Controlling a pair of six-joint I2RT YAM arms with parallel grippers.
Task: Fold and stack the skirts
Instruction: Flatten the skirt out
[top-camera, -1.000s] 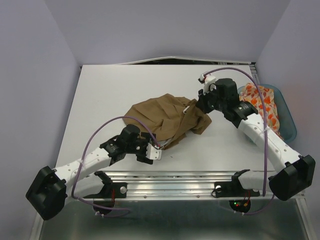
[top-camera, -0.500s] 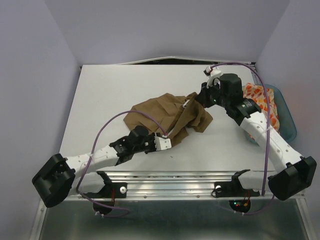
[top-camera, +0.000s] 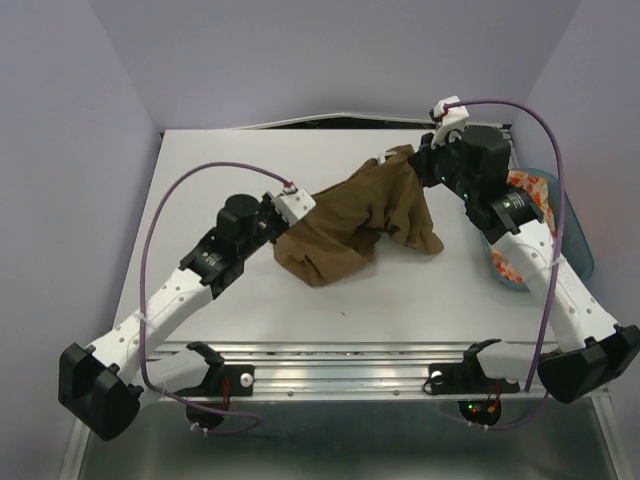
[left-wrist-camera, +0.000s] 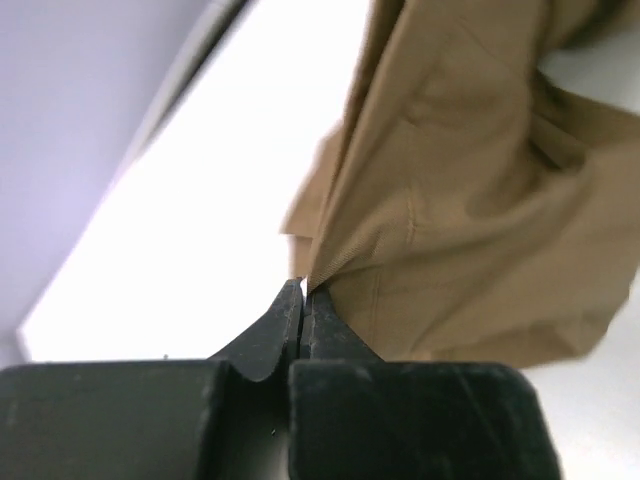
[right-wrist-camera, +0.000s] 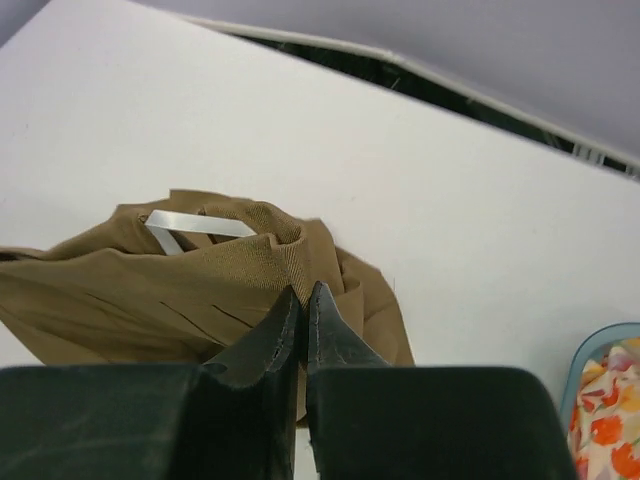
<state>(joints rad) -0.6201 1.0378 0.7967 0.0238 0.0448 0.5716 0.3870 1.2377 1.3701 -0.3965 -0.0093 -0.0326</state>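
Tan-brown cloth, the plain skirt (top-camera: 360, 215) is strung across the middle of the white table (top-camera: 220, 160), with its long axis slanting from the left side toward the far-right corner. The left gripper (left-wrist-camera: 303, 290) has its fingers pressed together on an edge of the fabric at the left end. The right gripper (right-wrist-camera: 303, 292) is clamped on a bunched edge at the far-right end, just beside a white ribbon loop (right-wrist-camera: 195, 225). Between the two the cloth sags, and its lower folds rest on the table. The leaf-print skirt (top-camera: 542, 192) lies in the teal tub (top-camera: 583, 250) at the right edge.
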